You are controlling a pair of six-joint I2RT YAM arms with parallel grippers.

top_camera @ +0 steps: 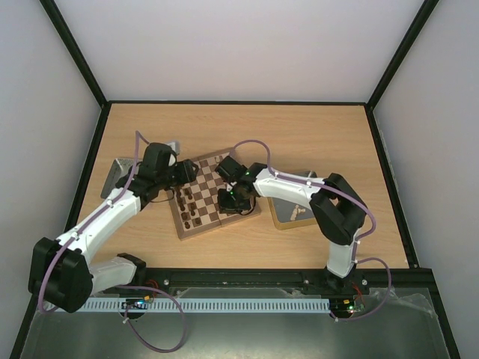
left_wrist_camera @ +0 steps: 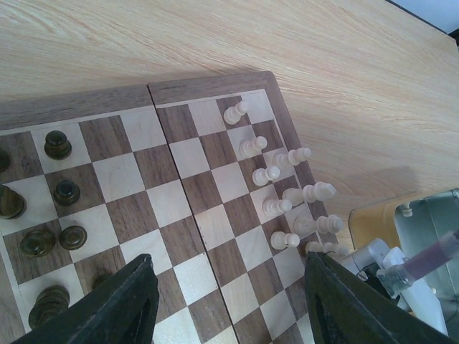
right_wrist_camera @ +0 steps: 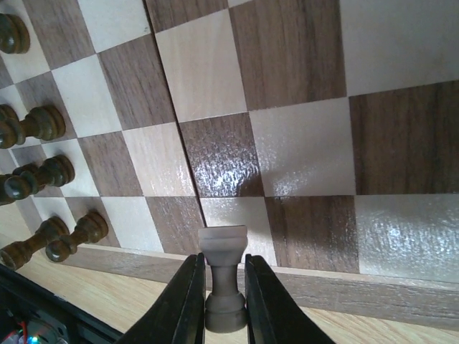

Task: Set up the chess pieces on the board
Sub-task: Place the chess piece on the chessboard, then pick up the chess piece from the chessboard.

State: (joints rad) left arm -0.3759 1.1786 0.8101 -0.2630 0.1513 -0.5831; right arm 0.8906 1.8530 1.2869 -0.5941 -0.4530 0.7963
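The board (top_camera: 212, 196) lies mid-table, slightly turned. My left gripper (top_camera: 185, 172) hovers over its far left part. In the left wrist view it (left_wrist_camera: 229, 304) is open and empty above bare squares of the board (left_wrist_camera: 172, 201), with several dark pieces (left_wrist_camera: 57, 144) to the left and several cream pieces (left_wrist_camera: 252, 147) along the right side. My right gripper (top_camera: 227, 197) is over the board's middle. In the right wrist view it (right_wrist_camera: 221, 259) is shut on a pale cream rook-like piece (right_wrist_camera: 223, 245), held above the board's (right_wrist_camera: 301, 72) border. Dark pieces (right_wrist_camera: 43, 123) stand at the left.
A shiny metal tin (top_camera: 118, 175) lies left of the board, partly under my left arm. A second tin (top_camera: 294, 211) lies right of the board and shows in the left wrist view (left_wrist_camera: 430, 218). Black-framed walls enclose the wooden table.
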